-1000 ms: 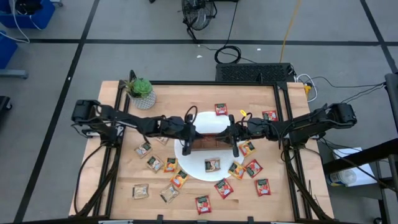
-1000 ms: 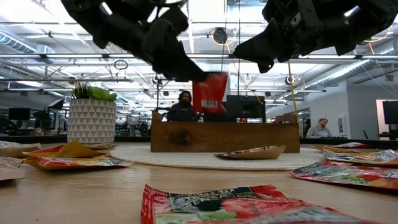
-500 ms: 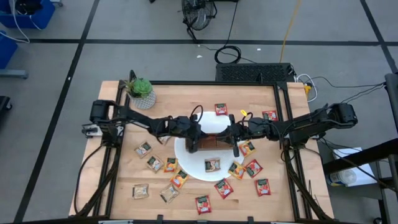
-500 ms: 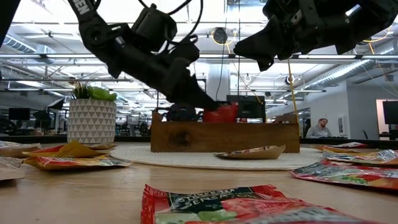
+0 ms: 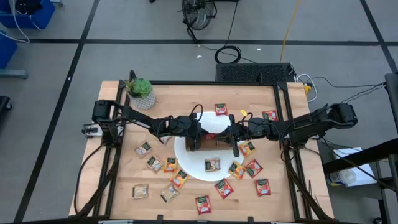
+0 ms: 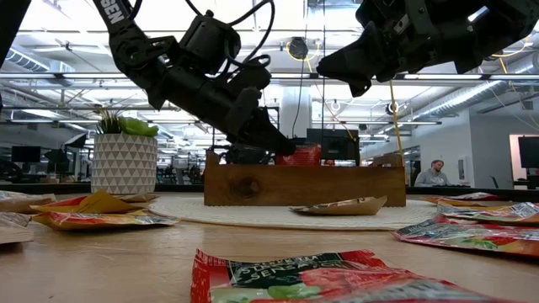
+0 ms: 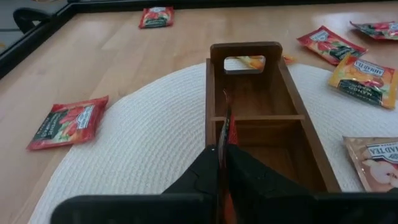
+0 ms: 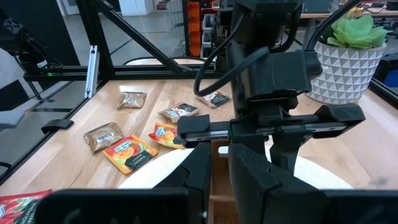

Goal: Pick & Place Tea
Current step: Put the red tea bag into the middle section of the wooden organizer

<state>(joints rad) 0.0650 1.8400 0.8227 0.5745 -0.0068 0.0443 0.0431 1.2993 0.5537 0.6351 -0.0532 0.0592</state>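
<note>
Red sachet (image 7: 227,127) stands on edge in the wooden tray (image 7: 317,163), left gripper (image 7: 221,163) nearly shut around it, release seemingly starting; right gripper (image 8: 219,163) hangs near, fingers almost together, empty. Most sachets remain scattered beyond both

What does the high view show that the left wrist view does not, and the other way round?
Only the high view: the potted plant at the table's far left corner, and both arms meeting over the tray.
Only the left wrist view: that the red sachet is standing on edge against the tray's wall, between the left gripper's fingers.
Both: the wooden tray on the white plate.
</note>
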